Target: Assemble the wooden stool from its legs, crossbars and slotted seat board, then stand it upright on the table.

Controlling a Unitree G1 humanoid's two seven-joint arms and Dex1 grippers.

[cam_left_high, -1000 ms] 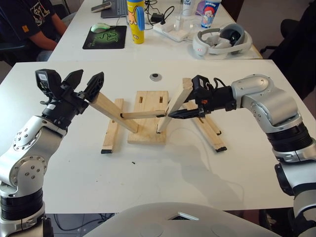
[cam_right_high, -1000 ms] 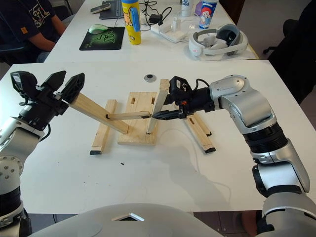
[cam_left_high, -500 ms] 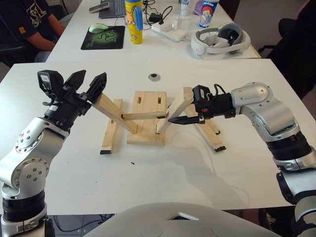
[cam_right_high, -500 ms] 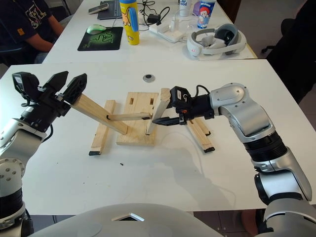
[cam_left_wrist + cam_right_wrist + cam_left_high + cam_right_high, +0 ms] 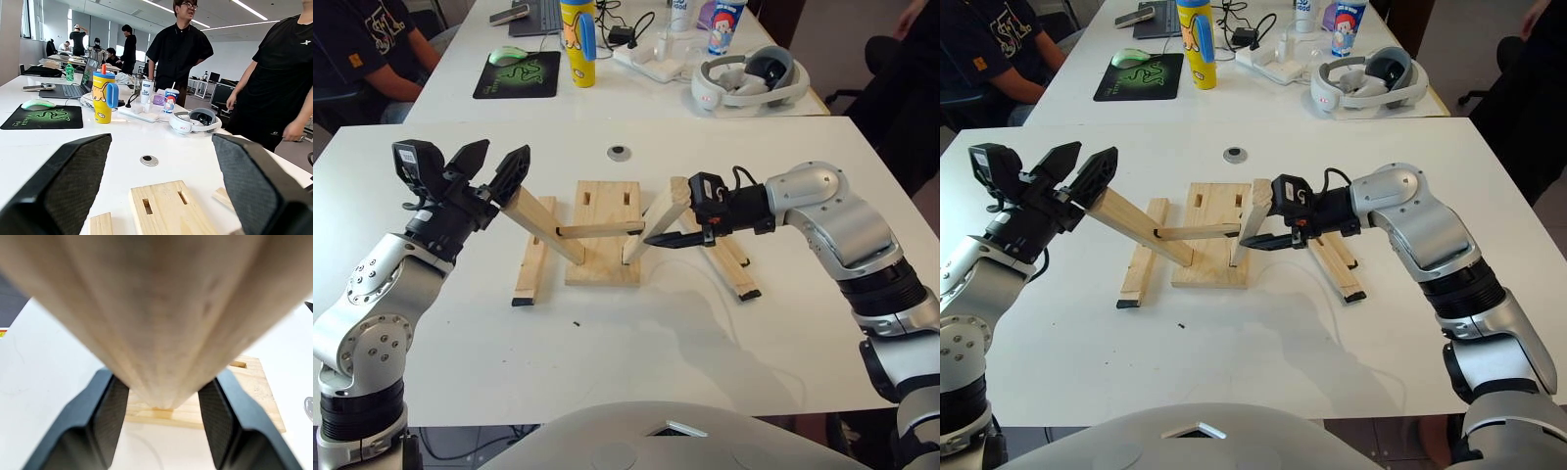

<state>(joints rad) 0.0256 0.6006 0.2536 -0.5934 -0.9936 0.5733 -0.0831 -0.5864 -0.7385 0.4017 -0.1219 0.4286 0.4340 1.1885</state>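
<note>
Two fingers of my right gripper (image 5: 654, 237) are clamped on the right leg (image 5: 668, 201), one on each side of it, about midway down. The leg slants, top toward my arm and foot down at the board (image 5: 607, 208). From its inner face the crossbar (image 5: 597, 230) runs level to the left leg (image 5: 548, 227), which leans the other way, so the pair form a V with feet close and tops well apart. My left gripper (image 5: 499, 157) is at that leg's raised top end; I cannot tell whether it is clenched on the wood or only cradling it.

The board lies flat on the table (image 5: 636, 352), slots up, under the joint. Spare legs lie beside it on the left (image 5: 530, 264) and right (image 5: 736, 266).

I judge the step to be seating the crossbar into the right leg. To do it well I should push straight along the crossbar, not across it, and bring the leg tops inward so both legs are parallel. Twisting either wrist would likely pry the tenon or pop the far joint loose.
</note>
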